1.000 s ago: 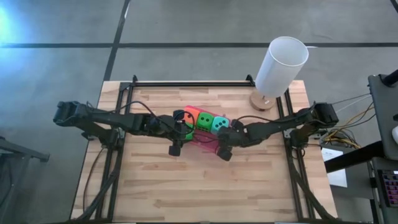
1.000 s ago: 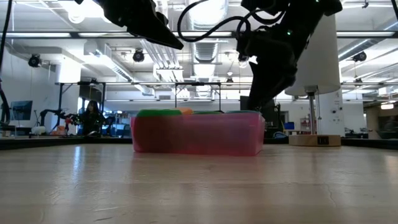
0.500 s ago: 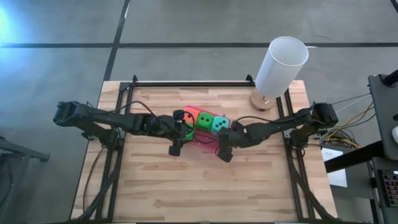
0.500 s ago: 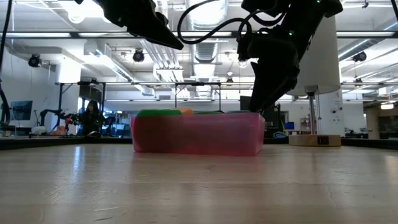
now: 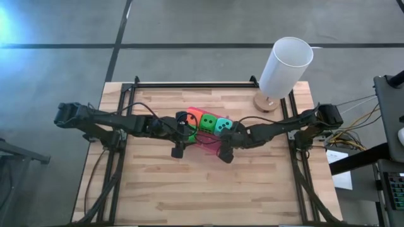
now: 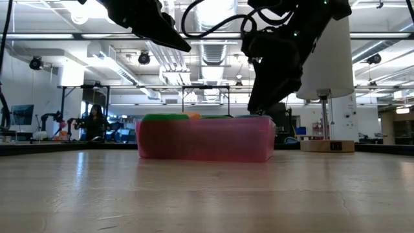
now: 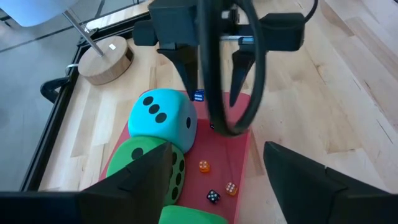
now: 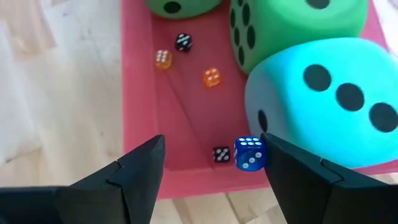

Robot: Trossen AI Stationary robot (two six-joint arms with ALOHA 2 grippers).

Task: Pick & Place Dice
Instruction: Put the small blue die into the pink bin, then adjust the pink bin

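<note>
A: Nearest the front edge?

B: Only bare wooden table [image 5: 202, 189]. Further in, two grippers side by side above the middle of the boards.

A: Left gripper [image 7: 216, 149]?

B: Fingers spread wide, pinching nothing. Hangs above one end of the pink tray [image 8: 186, 180], clear of everything in it.

A: Right gripper [image 8: 212, 140]?

B: Likewise spread, holding nothing. Poised above the tray's other end, facing the left one across it.

A: And the dice?

B: All inside the tray. Closest to the right gripper, the teal die [image 5: 221, 127], three pips up. Next along, touching it, a green die [image 5: 207, 123]. Then the orange die [image 5: 194, 116] at the far corner, and a second green die [image 5: 189, 135] half hidden beneath the left arm.

A: Anything else in there?

B: Tiny ones on the tray floor: a small blue die [image 8: 250, 152] just beside the teal die, a small black die [image 8: 221, 154] next to that, a few more orange and black ones scattered further along.

A: Beyond the tray?

B: A tall white cylinder [image 5: 285, 66] on a round wooden base [image 5: 266, 103], near the table's back right corner. Further off, in the room behind, a person [image 6: 96, 122] among benches.
</note>
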